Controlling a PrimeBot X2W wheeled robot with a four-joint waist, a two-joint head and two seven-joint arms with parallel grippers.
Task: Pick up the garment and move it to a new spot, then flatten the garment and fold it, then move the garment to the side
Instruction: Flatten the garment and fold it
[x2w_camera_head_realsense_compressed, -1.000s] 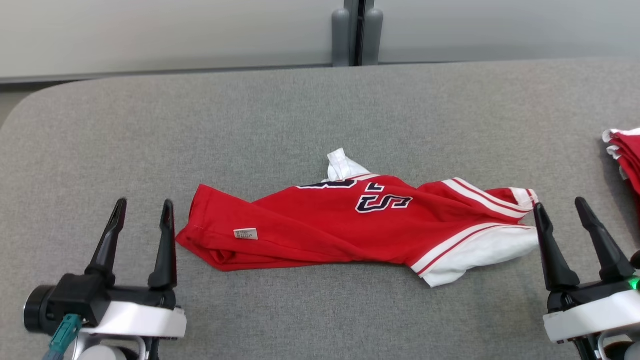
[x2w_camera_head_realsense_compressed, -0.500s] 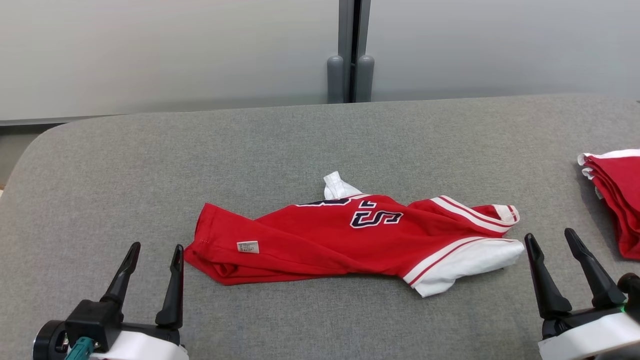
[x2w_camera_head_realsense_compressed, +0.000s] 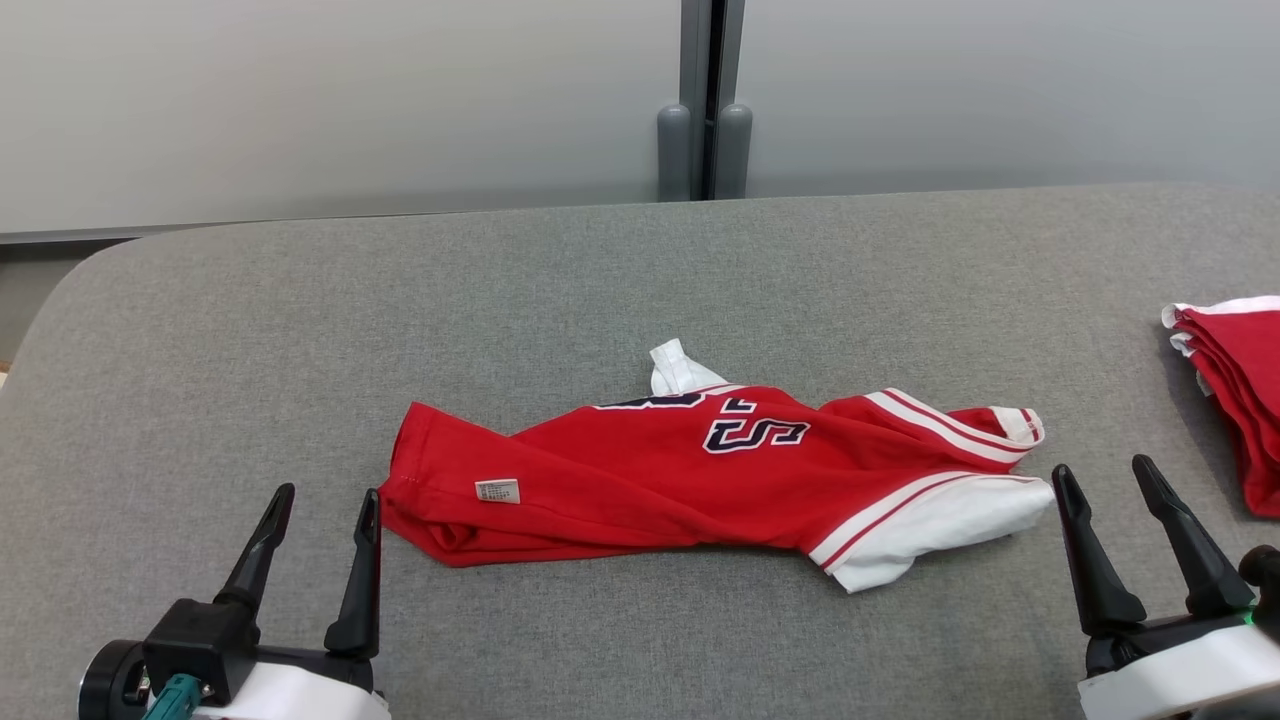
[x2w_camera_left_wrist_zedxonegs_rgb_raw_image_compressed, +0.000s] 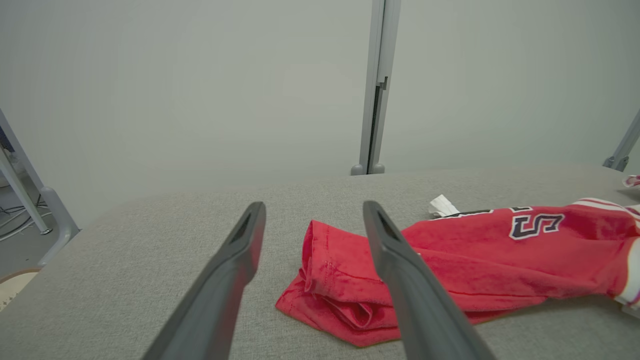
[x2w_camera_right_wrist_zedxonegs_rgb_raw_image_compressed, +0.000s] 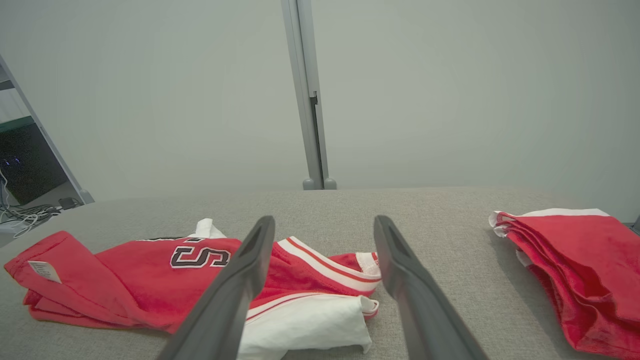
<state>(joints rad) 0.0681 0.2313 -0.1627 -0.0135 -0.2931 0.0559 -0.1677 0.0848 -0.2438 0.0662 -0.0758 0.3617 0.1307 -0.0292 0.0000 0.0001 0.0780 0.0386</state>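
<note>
**Item:** garment, red jersey with white sleeve and red-and-white striped trim. It lies crumpled lengthwise across the middle of the grey fabric worktop, nearer the front edge.

**Markings:**
- Lettering in navy with a white outline, on the upper fold. One character reads as "S" or "5". A second to its left is folded under and unreadable.
- Small white label near the left hem. Its print is too small to read.
- White tag or collar piece sticking up at the far edge.

**Other stock:** stack of folded red garments with white edging at the right edge of the worktop, well apart from the jersey.

**Change since earlier frames:** the head camera has tilted, so more of the pale wall and its grey post now shows. The jersey keeps the same crumpled shape and position on the worktop. Both end effectors are as wide open as before.

**Left end effector:** fingers spread wide, holding nothing. The inner fingertip looks just beside the left hem in the head view, but is well above it and not touching. In the left wrist view the hem lies beyond the gap between the fingers.

**Right end effector:** fingers spread wide, holding nothing. The inner fingertip looks just beside the white sleeve in the head view, but is well above it.
</note>
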